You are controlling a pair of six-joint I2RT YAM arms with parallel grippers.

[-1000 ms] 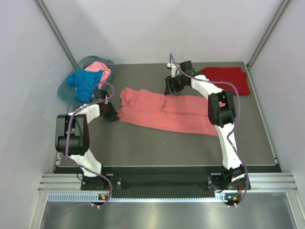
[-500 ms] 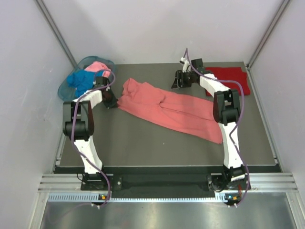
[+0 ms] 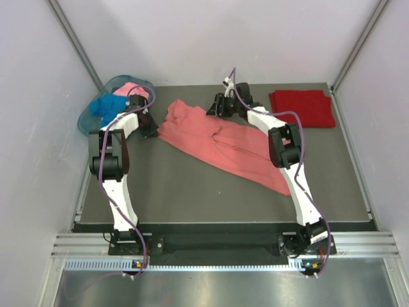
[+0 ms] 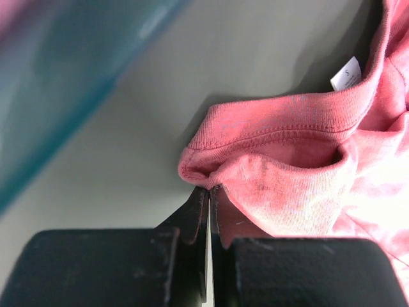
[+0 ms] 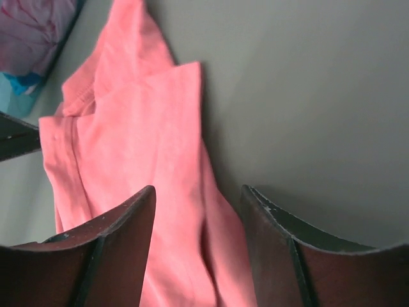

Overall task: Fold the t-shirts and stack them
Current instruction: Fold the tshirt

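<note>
Salmon shirt (image 3: 223, 144) lies crumpled across the table (image 3: 192, 192); left pincer (image 4: 209, 188) clamped on its left edge. Right pincer (image 5: 198, 190) stands parted over the far edge, gripping nothing; red shirt (image 3: 303, 107) folded far right.

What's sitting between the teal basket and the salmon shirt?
The left claw, shut on the salmon shirt edge, beside the basket; the top view shows it.

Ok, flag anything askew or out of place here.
The salmon shirt lies rumpled and diagonal across the table, its collar end bunched, unlike the dark red shirt folded square at the far right corner. Nothing looks damaged.
</note>
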